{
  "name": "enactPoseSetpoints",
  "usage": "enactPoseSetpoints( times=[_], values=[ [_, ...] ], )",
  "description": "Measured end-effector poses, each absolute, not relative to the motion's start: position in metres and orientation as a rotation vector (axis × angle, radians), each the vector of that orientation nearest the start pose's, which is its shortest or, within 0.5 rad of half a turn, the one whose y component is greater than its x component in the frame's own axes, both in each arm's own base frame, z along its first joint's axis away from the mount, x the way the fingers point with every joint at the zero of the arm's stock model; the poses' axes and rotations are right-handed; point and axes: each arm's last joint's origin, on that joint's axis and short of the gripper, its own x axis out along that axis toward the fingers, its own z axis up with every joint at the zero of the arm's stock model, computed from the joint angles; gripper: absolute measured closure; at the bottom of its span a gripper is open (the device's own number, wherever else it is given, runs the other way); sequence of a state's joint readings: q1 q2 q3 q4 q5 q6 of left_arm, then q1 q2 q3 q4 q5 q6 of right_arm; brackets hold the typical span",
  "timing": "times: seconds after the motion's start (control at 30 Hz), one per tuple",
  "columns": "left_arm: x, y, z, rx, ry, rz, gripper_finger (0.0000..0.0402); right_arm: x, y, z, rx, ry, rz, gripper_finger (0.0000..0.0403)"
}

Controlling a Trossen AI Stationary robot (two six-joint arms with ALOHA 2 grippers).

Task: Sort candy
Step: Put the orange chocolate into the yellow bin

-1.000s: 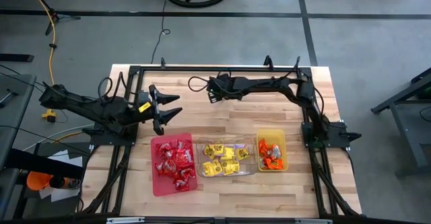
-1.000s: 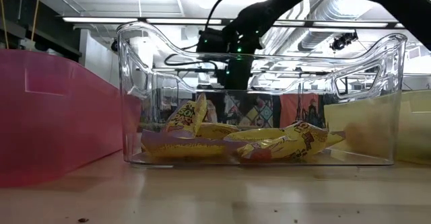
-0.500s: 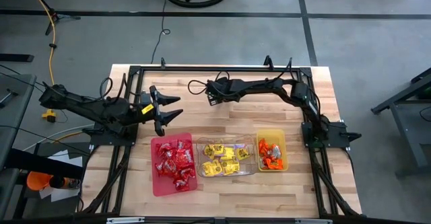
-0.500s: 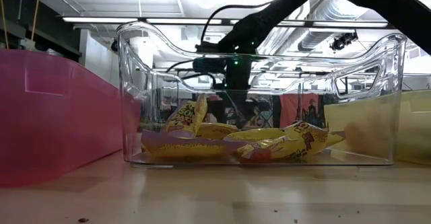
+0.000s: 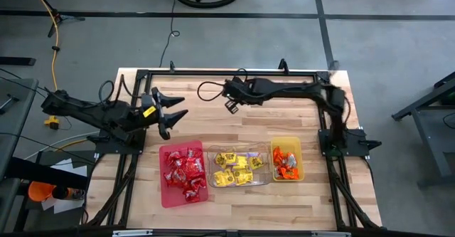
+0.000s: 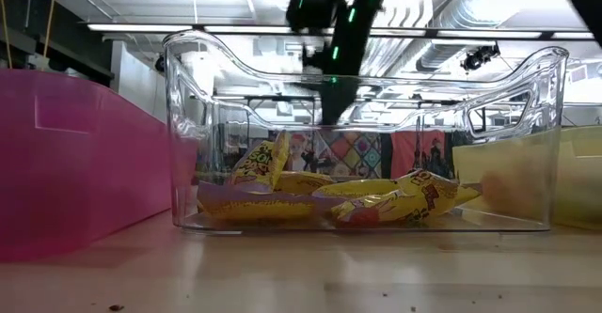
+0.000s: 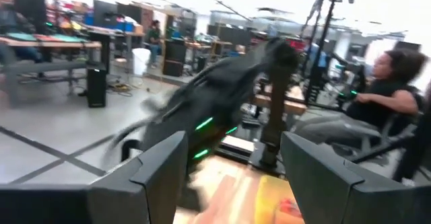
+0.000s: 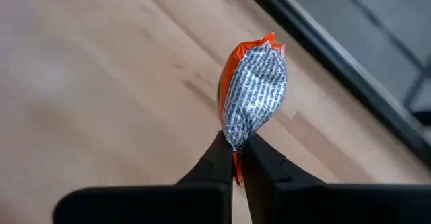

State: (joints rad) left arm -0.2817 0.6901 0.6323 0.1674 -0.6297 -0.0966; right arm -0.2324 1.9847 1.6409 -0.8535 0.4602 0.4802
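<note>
My right gripper (image 8: 236, 158) hangs over the far middle of the table (image 5: 213, 127), shut on an orange candy packet (image 8: 254, 93) whose silver side faces the wrist camera. In the high view this gripper (image 5: 231, 104) is well beyond the trays. Red candy lies in the red tray (image 5: 165, 194), yellow candy in the clear tray (image 5: 238, 183) and orange candy in the yellow tray (image 5: 298, 159). My left gripper (image 5: 176, 107) stands open and level at the table's left, above the wood, with nothing between its fingers. My right gripper pinches the packet's end seam (image 8: 233, 140) between its two fingertips. The fingers slant down from above. The packet sticks out beyond the fingertips, puffed and lifted clear of the wood.
The three trays stand in a row near the table's front middle; in the low view the clear tray (image 6: 367, 224) is closest, with the red one (image 6: 75, 163) to its left. A dark frame (image 5: 213, 72) runs round the table. A person (image 7: 384, 109) sits beyond the table.
My right gripper has risen from the table's far middle, as the low view shows it climbing toward the top of the picture, and it has shifted slightly toward the right edge.
</note>
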Motion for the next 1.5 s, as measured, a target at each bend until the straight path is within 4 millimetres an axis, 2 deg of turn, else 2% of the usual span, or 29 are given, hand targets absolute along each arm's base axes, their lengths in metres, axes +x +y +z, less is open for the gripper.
enactPoseSetpoints(
  times=[0.17, 0.27, 0.37, 0.6, 0.7, 0.77, 0.9, 1.03, 1.2, 1.37, 1.5],
  values=[
    [0.149, -0.024, 0.328, -0.142, -0.114, 0.397, 0.0177, 0.369, -0.072, 0.295, 0.143, 0.967, -0.732, 0.0399],
    [0.149, -0.024, 0.328, -0.151, -0.115, 0.405, 0.0177, 0.340, -0.051, 0.313, 0.101, 0.931, -0.675, 0.0399],
    [0.149, -0.024, 0.327, -0.169, -0.117, 0.409, 0.0177, 0.301, -0.031, 0.310, 0.168, 0.910, -0.678, 0.0400],
    [0.150, -0.024, 0.326, -0.220, -0.115, 0.415, 0.0177, 0.200, 0.025, 0.278, 0.464, 0.831, -0.638, 0.0401],
    [0.150, -0.024, 0.326, -0.221, -0.116, 0.414, 0.0177, 0.169, 0.043, 0.269, 0.574, 0.793, -0.574, 0.0402],
    [0.150, -0.024, 0.326, -0.226, -0.117, 0.420, 0.0177, 0.155, 0.051, 0.266, 0.626, 0.777, -0.527, 0.0402],
    [0.150, -0.023, 0.326, -0.269, -0.130, 0.450, 0.0177, 0.142, 0.064, 0.263, 0.669, 0.782, -0.439, 0.0402],
    [0.150, -0.023, 0.326, -0.324, -0.143, 0.451, 0.0177, 0.144, 0.074, 0.253, 0.731, 0.837, -0.374, 0.0402],
    [0.151, -0.023, 0.325, -0.357, -0.147, 0.449, 0.0177, 0.149, 0.081, 0.238, 0.703, 0.956, -0.371, 0.0394],
    [0.151, -0.023, 0.325, -0.358, -0.147, 0.449, 0.0177, 0.154, 0.085, 0.228, 0.684, 1.033, -0.386, 0.0372],
    [0.151, -0.023, 0.325, -0.358, -0.146, 0.445, 0.0177, 0.156, 0.087, 0.224, 0.702, 1.070, -0.408, 0.0332]
  ],
)
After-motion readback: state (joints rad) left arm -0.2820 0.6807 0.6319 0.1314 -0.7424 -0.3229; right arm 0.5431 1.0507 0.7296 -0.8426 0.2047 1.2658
